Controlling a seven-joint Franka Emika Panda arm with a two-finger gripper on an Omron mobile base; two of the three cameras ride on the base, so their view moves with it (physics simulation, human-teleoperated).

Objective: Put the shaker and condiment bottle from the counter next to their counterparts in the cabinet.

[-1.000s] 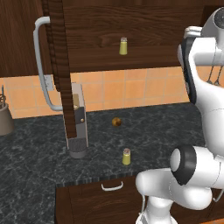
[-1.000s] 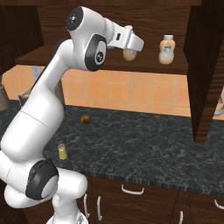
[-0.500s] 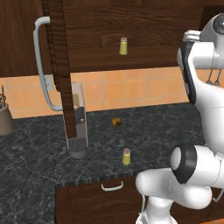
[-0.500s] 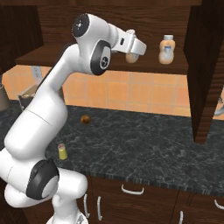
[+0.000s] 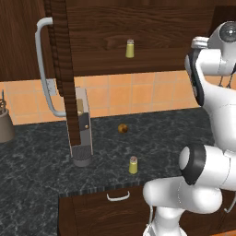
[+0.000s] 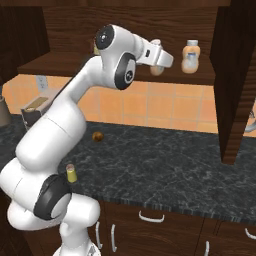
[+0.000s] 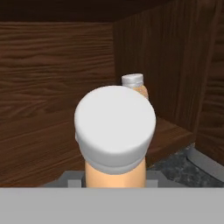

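1. Up in the cabinet (image 6: 227,75), the gripper (image 6: 159,69) was clamped on the condiment bottle (image 7: 115,144), held above the shelf (image 7: 39,144).
2. Its twin bottle (image 6: 190,56) stood on the shelf just beyond.
3. One shaker (image 5: 133,165) stood on the counter (image 5: 41,170); another shaker (image 5: 130,48) stood on the shelf.

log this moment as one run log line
gripper: shut on bottle | at cabinet shelf, near twin bottle | shaker: on counter
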